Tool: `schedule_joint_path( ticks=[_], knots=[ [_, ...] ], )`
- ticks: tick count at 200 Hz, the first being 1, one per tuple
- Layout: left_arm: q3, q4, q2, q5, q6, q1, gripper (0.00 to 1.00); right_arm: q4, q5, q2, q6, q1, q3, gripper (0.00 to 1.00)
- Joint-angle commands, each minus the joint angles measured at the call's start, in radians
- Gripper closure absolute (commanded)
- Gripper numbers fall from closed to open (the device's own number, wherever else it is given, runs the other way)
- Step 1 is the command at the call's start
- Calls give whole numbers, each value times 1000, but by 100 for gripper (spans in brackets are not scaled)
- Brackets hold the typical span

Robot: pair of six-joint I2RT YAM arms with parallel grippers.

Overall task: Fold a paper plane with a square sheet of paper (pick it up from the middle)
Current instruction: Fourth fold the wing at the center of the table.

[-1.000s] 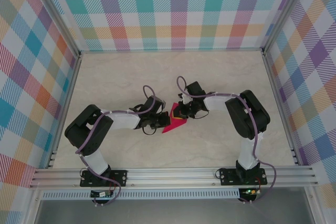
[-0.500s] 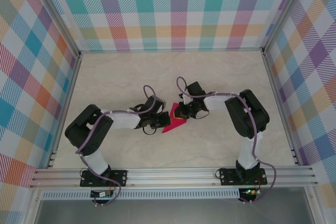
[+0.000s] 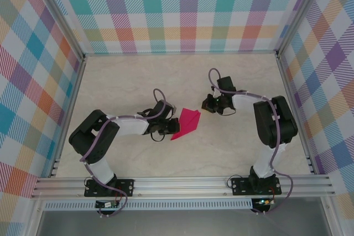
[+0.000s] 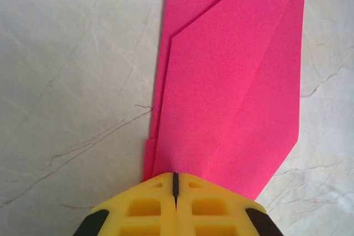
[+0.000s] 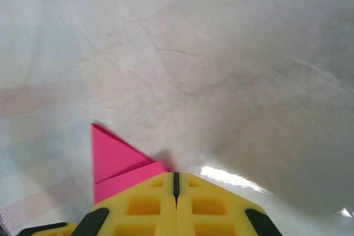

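Once on paper (image 3: 186, 124), right gripper (image 3: 207, 105) apart

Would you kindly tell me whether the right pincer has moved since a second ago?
Yes. The right pincer has moved away from the folded magenta-pink paper, toward the right-hand aluminium frame rail.

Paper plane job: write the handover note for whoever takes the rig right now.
Left gripper: shut, tips on the near end of the paper; pressing or pinching, cannot tell.
Right gripper: shut, holding nothing, just right of the paper's point.
Paper: flat on the table, between the two arms.
Done: folded into a layered, pointed shape.
Left: probably the last folds; it does not yet look like a finished plane.
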Motion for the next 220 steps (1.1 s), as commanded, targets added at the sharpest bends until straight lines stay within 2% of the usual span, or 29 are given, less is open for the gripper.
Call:
schedule_joint_path(
  ticks=[1,17,47,110,155,191,220],
  knots=[
    [17,-274,63,-116,145,-3,100,-21,20,-116,31,22,-10,100],
    [62,-341,69,-118,220,-3,100,-19,5,-131,45,54,-25,100],
    [88,-339,69,-84,290,-2,100,-19,-45,-53,89,110,-4,100],
    [94,-319,70,-67,306,0,100,73,-131,93,169,207,27,100],
    [81,-291,54,-62,252,0,100,69,-104,130,189,223,16,100],
    [80,-212,10,-34,139,0,100,-25,-5,135,180,222,12,100],
    [137,-233,-35,-64,22,-2,97,-72,36,144,192,223,6,100]
  ],
)
